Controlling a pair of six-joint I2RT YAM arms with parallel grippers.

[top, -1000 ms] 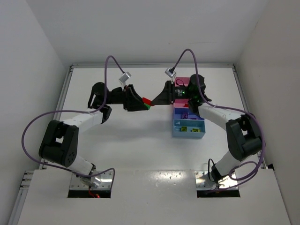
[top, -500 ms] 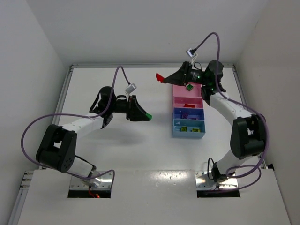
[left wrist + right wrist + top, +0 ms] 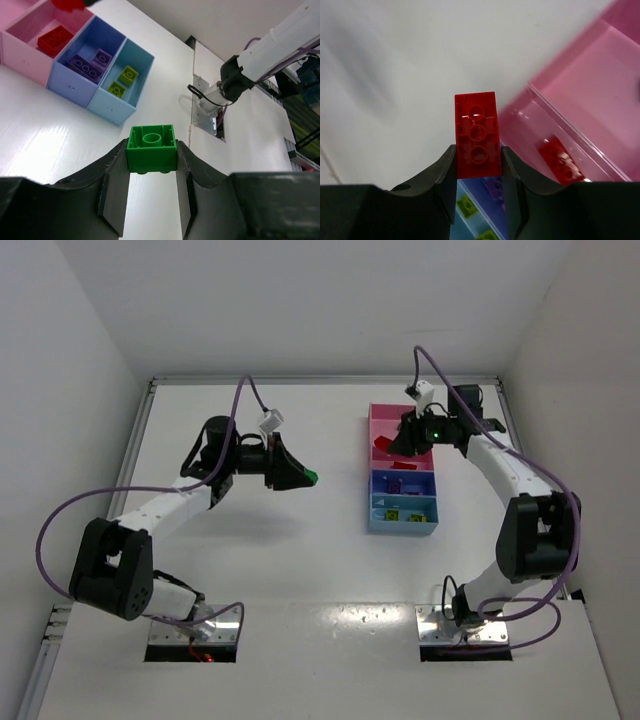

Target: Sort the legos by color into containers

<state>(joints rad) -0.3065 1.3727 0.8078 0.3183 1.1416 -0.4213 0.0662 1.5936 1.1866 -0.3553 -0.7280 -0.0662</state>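
My left gripper (image 3: 304, 478) is shut on a green lego (image 3: 151, 148), held above the bare table left of the containers (image 3: 371, 472). My right gripper (image 3: 388, 446) is shut on a red lego (image 3: 477, 134), above the left side of the pink end of the tray. The pink compartment (image 3: 30, 50) holds one red brick (image 3: 55, 39). In the dark blue compartment (image 3: 75, 86) lie purple bricks (image 3: 90, 62). Yellow-green bricks (image 3: 123, 80) are in the light blue compartment (image 3: 112, 107). The right wrist view shows the same red brick (image 3: 560, 160) in the pink part below the held one.
The tray stands right of the table's middle, its long side running away from the arms. Purple cables (image 3: 60, 510) loop off both arms. White walls close in the table on three sides. The right arm's base (image 3: 220, 92) sits at the near edge.
A second ago both grippers met at the table's middle with the red and green bricks together. They have parted: the right carried the red brick to the pink end, the left kept the green.
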